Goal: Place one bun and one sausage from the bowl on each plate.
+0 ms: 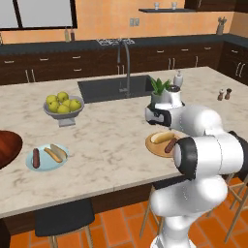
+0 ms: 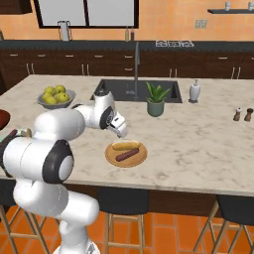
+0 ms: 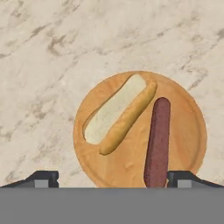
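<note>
Tan wood under my gripper [image 3: 112, 177]: its jaws stand wide apart and hold nothing, poised above the tan plate [image 3: 192, 131], where a bun [image 3: 120, 114] and a sausage [image 3: 157, 142] lie side by side. Farther along the marble counter [image 1: 111, 140], the blue plate [image 1: 30, 166] carries its own bun [image 1: 55, 153] and sausage [image 1: 36, 158], just beside the brown bowl [image 1: 7, 147] at the edge.

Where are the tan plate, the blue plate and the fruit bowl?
tan plate [image 3: 192, 131], hand view, bare right side.
blue plate [image 1: 47, 165], left base view, front rim.
fruit bowl [image 1: 64, 116], left base view, grey wall.
</note>
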